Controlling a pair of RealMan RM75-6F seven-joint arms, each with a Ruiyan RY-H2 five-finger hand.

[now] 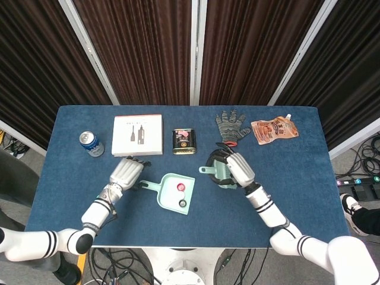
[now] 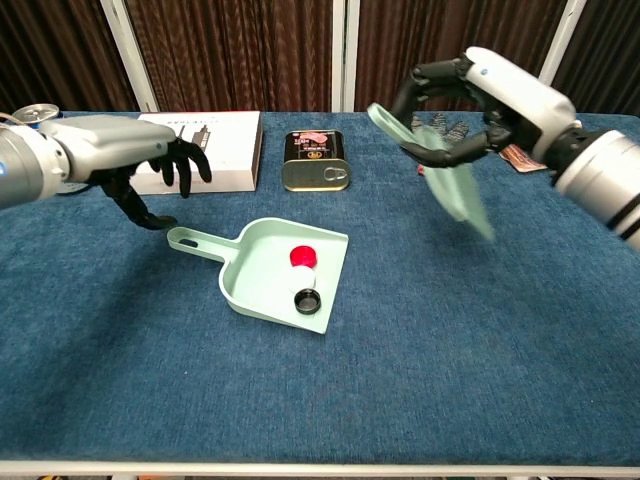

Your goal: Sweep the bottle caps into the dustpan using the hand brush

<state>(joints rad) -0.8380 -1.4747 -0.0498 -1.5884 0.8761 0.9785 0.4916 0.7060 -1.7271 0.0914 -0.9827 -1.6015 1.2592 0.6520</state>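
Observation:
The pale green dustpan (image 1: 168, 192) (image 2: 260, 289) lies flat on the blue table, handle pointing left. Inside it sit a red cap (image 1: 180, 188) (image 2: 302, 257), a white cap (image 2: 304, 275) and a dark cap (image 1: 183, 203) (image 2: 305, 301). My left hand (image 1: 125, 172) (image 2: 140, 165) hovers just left of the handle with fingers spread, holding nothing. My right hand (image 1: 233, 166) (image 2: 480, 100) grips the green hand brush (image 1: 218, 174) (image 2: 450, 180) and holds it right of the dustpan, above the table.
Along the back stand a blue soda can (image 1: 91, 143), a white box (image 1: 138, 135) (image 2: 205, 150), a dark tin (image 1: 184, 141) (image 2: 315, 159), a grey glove (image 1: 231, 126) and an orange pouch (image 1: 274, 129). Dark curtains hang behind the table.

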